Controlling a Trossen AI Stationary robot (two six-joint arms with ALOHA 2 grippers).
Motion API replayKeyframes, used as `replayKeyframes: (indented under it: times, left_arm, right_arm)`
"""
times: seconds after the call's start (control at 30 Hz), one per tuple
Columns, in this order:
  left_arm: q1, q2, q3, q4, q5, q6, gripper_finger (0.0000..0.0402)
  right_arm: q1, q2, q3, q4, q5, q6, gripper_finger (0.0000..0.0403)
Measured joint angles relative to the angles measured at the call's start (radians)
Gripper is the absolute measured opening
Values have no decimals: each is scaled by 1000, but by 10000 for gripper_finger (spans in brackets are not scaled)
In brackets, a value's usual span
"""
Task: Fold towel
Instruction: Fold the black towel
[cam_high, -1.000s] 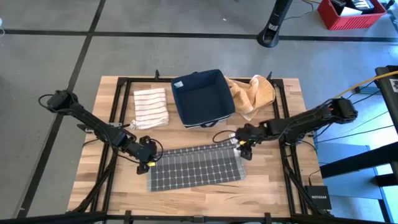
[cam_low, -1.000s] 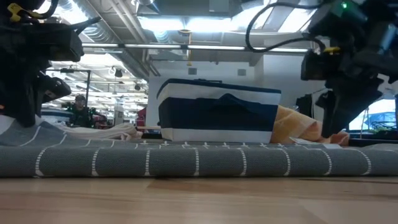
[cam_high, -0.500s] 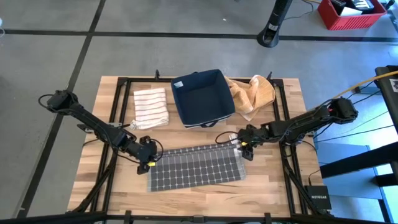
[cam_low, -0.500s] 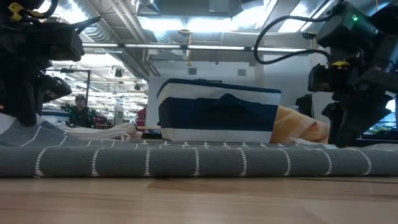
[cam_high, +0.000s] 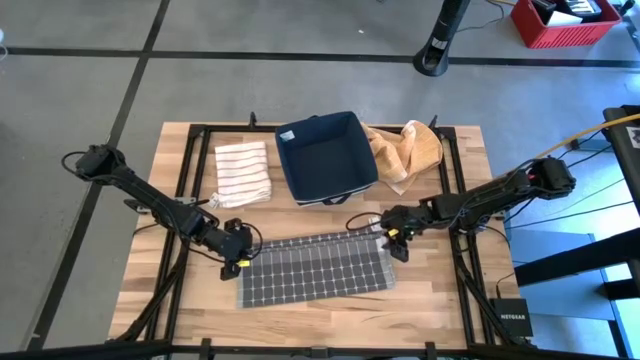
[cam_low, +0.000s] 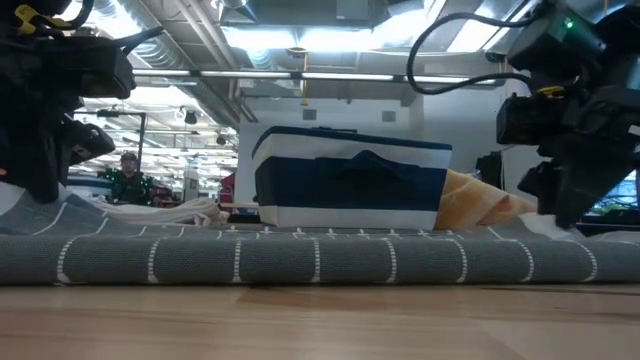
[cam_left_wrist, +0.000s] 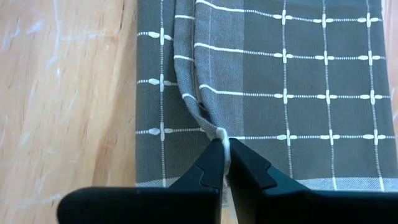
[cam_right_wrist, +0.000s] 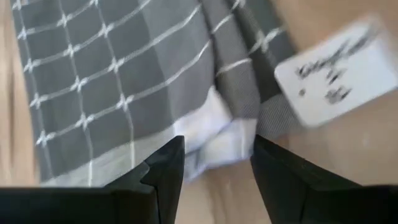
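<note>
A wooden table (cam_high: 450, 300) stands on a grey floor, with a workshop room visible beyond it in the low view. Taking the navy bin (cam_high: 326, 157) as landmark: the grey checked towel (cam_high: 315, 268) lies folded over just in front of it, a striped cloth (cam_high: 243, 171) sits to its left, and an orange cloth (cam_high: 408, 153) is crumpled against its right side.

The left gripper (cam_left_wrist: 225, 153) is at the towel's back-left corner, fingers pinched tight on a raised ridge of the hem. The right gripper (cam_right_wrist: 214, 149) hovers over the back-right corner, beside the white care tag (cam_right_wrist: 339, 70), jaws apart and holding nothing.

The step in hand looks like securing both back corners. Next, the right gripper likely must descend and close on its corner before both arms lift and carry the edge forward.
</note>
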Motion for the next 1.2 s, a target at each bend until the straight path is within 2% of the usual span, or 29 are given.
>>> replayKeyframes:
  times: [0.13,0.33,0.8,0.93,1.1,1.2]
  left_arm:
    - [0,0,0,0,0,0,7]
    - [1,0,0,0,0,-4,8]
    - [0,0,0,-1,0,-11,8]
    - [0,0,0,-1,0,-12,8]
    - [0,0,0,-1,0,-16,3]
    - [0,0,0,-1,0,-16,5]
  right_arm:
    - [0,0,15,-22,-44,23,181]
    - [0,0,19,108,-63,19,181]
    - [0,54,19,141,101,-29,179]
    - [0,58,19,139,101,-40,134]
    - [1,58,19,137,89,-57,20]
    - [1,58,19,124,74,-55,21]
